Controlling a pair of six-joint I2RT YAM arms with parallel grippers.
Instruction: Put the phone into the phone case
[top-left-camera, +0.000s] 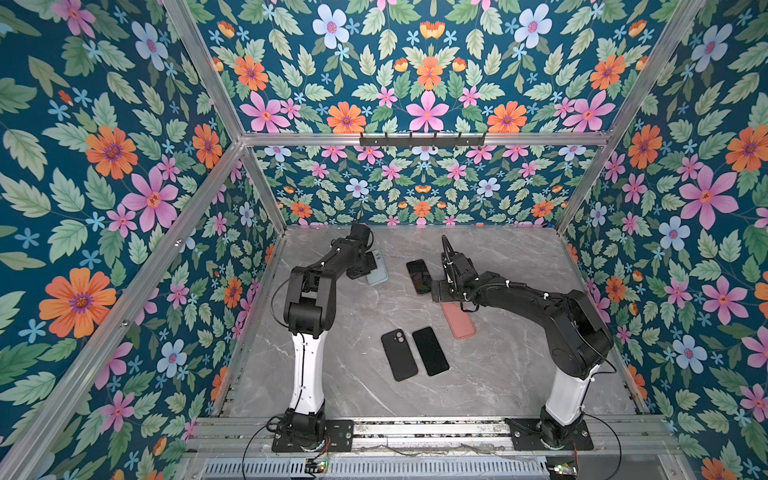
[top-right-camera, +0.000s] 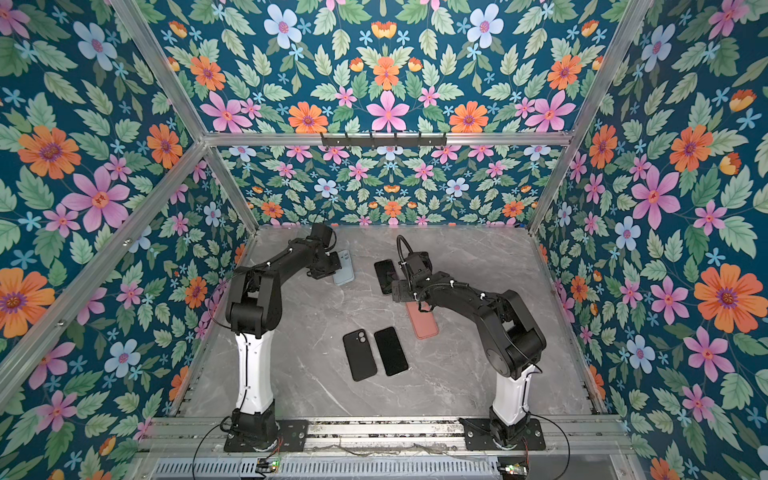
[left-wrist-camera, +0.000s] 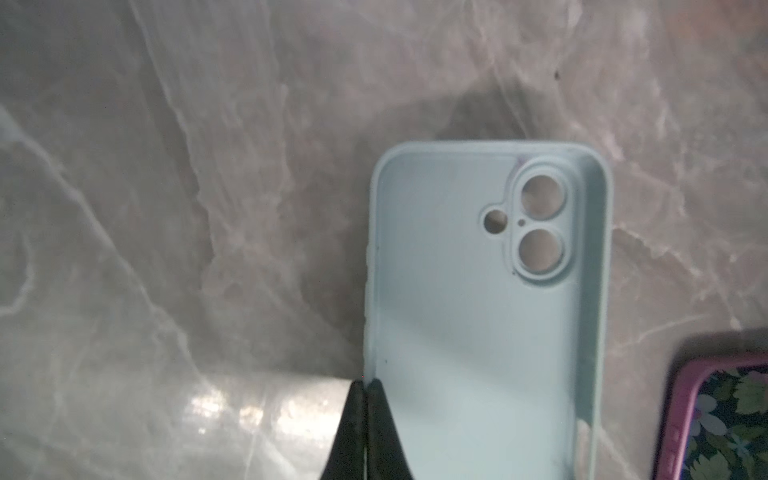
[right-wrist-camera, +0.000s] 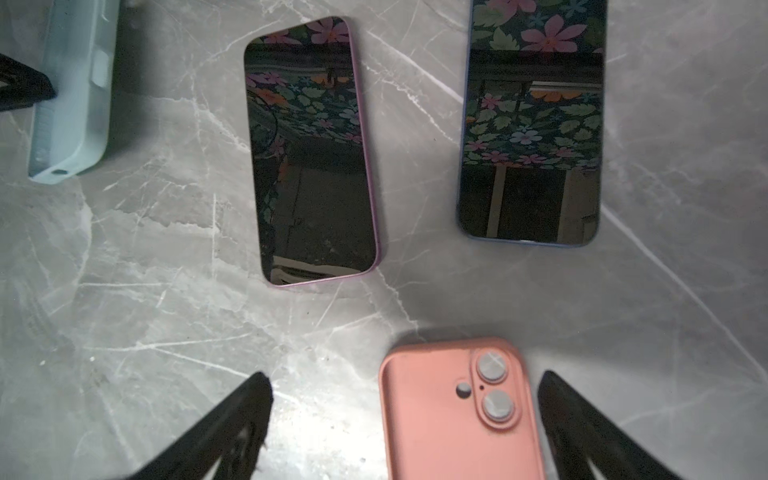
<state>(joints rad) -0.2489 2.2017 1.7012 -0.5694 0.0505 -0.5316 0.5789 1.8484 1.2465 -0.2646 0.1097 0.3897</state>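
Since the L gripper (left-wrist-camera: 365, 384) is clenched on one long side wall of the pale blue case (top-left-camera: 377, 268), w/ only that thin rim btwn its tips, the hold looks like the weak spot; case sits approx 11 o'clock from table (top-left-camera: 357, 399) centre in both top views, open side up, and I can't tell if it lies flat or tipped; R gripper (right-wrist-camera: 405, 377) is spread wide, holding nothing, hovering over the camera end of the salmon case (right-wrist-camera: 457, 415) at approx 3 o'clock; the pink-rimmed phone (top-left-camera: 419, 276), screen up at 12 o'clock, near the blue case but apart from it, is prob the one to go in; a black case (top-left-camera: 399, 353) at 7 o'clock and a dark phone (top-left-camera: 430, 351) at 5 o'clock lie side by side, well apart from both grippers; risks as I judge them: soft wall could flex or slide out of the pinch, so case twists or drops when moved; R tips could clip the salmon case en route to the phone; glossy phone lying flat offers little edge, so it may skid; w/ several cases about, phone could get paired w/ the wrong one
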